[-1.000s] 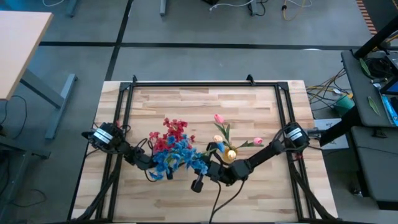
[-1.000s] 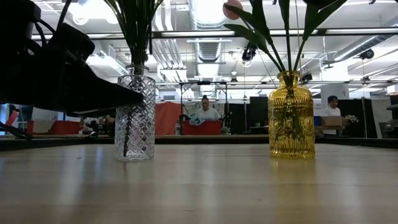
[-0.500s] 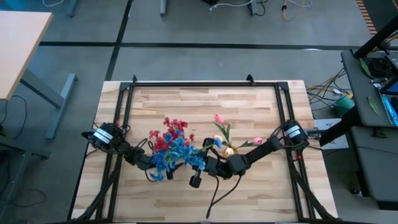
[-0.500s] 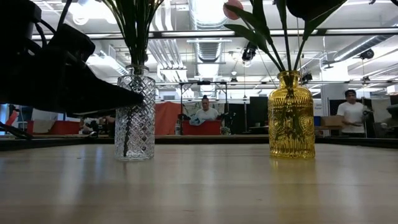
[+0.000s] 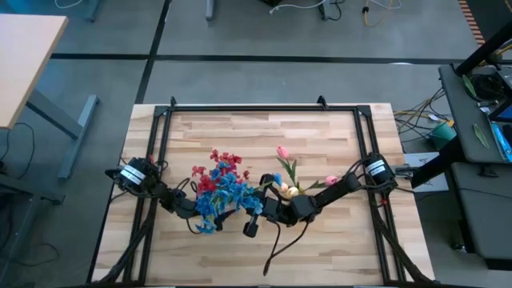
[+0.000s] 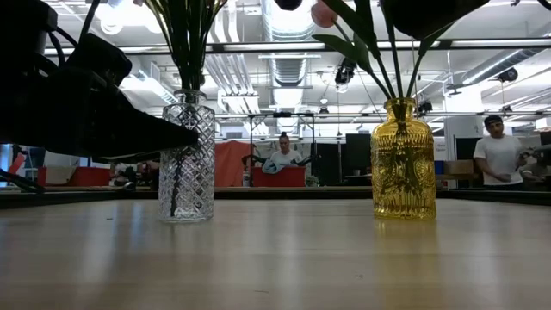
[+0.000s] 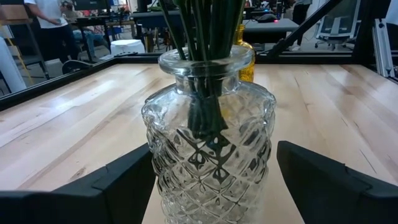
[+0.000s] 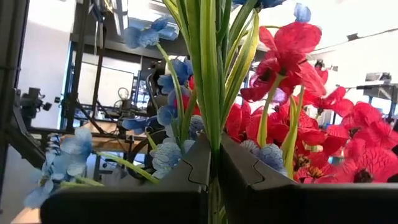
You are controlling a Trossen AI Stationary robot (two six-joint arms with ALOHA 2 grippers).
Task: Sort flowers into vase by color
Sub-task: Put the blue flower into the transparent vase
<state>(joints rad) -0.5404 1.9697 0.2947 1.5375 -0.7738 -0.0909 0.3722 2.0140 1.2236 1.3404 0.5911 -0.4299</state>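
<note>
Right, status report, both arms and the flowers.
Left gripper open around the clear vase. Right gripper shut on a green stem among red and blue flowers. Nothing blocking.

We see bright, even overhead light w/ soft shadows; ceiling lamps [image 6: 284,19] glare; near dark arm [image 6: 77,103] blurred.

Grey floor [image 5: 264,76] surrounds the wooden worktop [image 5: 264,132]; bright ceiling lights [image 6: 288,17] hang over distant desks.
</note>
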